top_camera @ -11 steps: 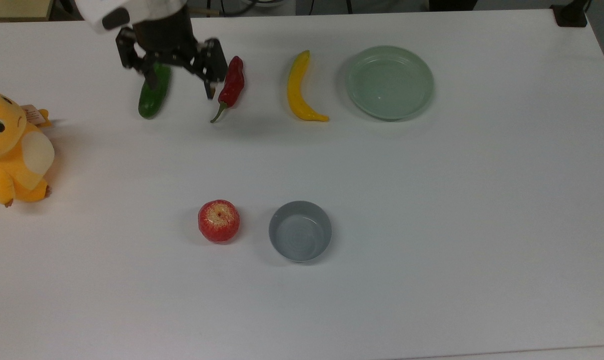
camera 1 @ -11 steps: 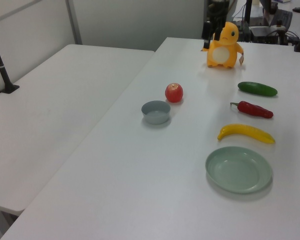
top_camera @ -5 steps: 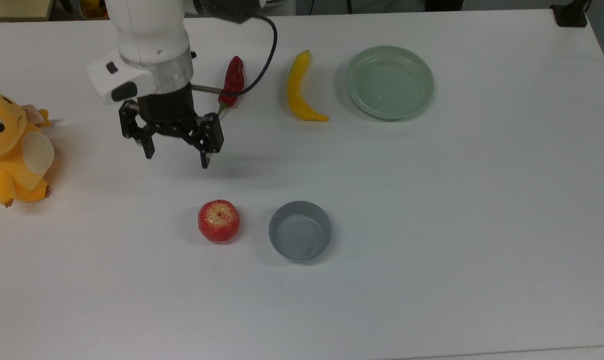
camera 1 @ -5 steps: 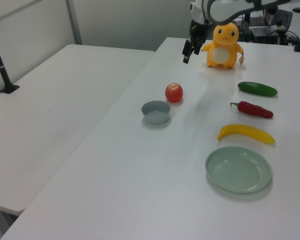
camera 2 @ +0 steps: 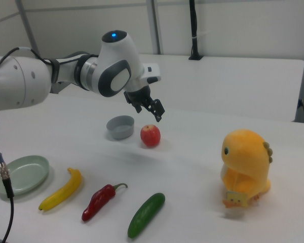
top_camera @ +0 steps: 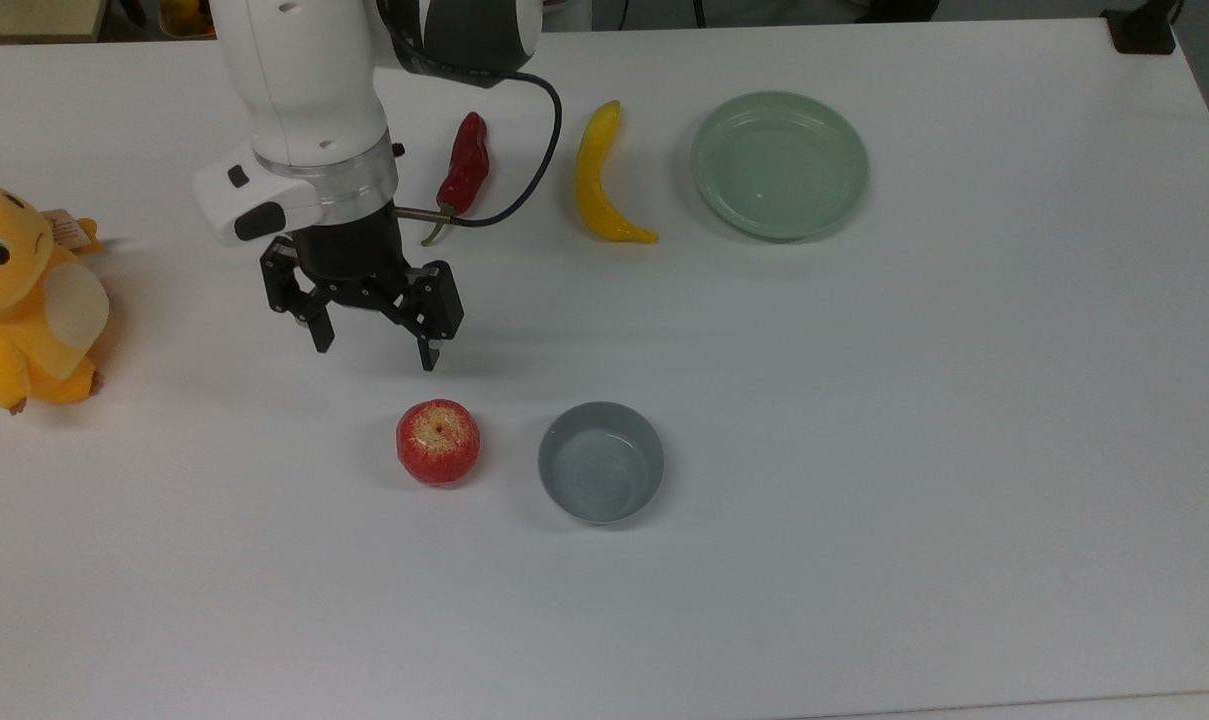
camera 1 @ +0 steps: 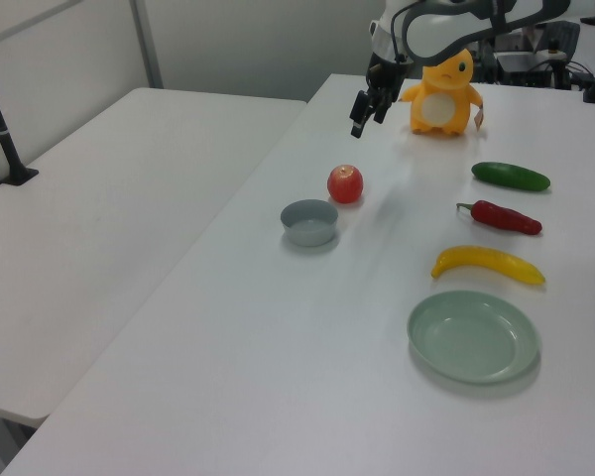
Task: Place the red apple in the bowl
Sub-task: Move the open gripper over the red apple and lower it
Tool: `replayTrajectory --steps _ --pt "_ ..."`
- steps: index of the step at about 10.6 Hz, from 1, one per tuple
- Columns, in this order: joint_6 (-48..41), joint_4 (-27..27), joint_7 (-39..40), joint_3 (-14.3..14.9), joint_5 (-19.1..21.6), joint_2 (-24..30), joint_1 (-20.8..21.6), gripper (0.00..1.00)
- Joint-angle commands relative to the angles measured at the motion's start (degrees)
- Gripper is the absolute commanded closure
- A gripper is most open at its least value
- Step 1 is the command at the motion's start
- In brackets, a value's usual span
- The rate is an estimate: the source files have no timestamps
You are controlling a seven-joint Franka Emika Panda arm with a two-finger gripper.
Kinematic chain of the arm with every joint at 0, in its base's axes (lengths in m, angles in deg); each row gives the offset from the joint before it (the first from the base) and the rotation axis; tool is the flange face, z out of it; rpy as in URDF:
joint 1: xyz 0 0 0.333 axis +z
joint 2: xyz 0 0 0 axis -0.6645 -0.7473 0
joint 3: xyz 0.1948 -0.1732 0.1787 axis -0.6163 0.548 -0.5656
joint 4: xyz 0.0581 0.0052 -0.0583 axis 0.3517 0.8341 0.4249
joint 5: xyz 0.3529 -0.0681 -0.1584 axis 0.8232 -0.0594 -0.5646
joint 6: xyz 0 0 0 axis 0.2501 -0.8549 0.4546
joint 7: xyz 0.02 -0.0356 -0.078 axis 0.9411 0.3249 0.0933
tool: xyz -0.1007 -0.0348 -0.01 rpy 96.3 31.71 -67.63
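Fingers of the gripper are spread apart, with nothing held, above the bench. One apple is set beside one bowl, not touching. One chilli, one banana, one plate and one toy are seen too.

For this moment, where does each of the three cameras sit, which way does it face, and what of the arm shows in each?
Top view: overhead, looking down on the table; the arm's white wrist and open gripper hang beyond the red apple and bowl.
Left view: raised at the plate end, looking along the table toward the plush toy; gripper beyond the apple.
Right view: raised at the plush toy's end, facing back; arm links and gripper.
All three views share apple, bowl and gripper.
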Motion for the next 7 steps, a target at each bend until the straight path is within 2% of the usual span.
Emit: replayTrajectory --steps 1,7 --pt "4.85 0.04 0.61 0.35 1.94 -2.72 0.81 0.0" --pt "9.08 0.04 0.79 -0.61 1.68 -6.32 0.98 0.0"
